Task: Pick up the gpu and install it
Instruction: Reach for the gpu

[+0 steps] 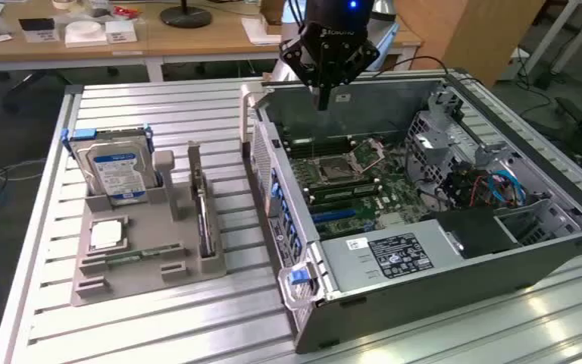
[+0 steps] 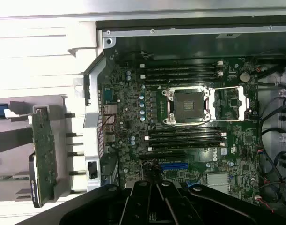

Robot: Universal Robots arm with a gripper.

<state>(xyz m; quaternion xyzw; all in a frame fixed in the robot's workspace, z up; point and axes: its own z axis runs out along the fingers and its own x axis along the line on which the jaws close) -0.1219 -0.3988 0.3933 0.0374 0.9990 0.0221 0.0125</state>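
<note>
Gripper (image 1: 323,100): matte blk, angular linkage fingers, narrow tip at 6 o'clock. White lettering (image 1: 338,32) mid-housing, illegible. Blue light (image 1: 352,4) at 12 o'clock. Wrist view: blk body w/ round pivot pins (image 2: 142,183), glossy edges.

exterior view looks down from afar, open case (image 1: 473,284) at 3 o'clock; wrist view stares straight down, close, sharing the motherboard (image 2: 133,117).
</note>
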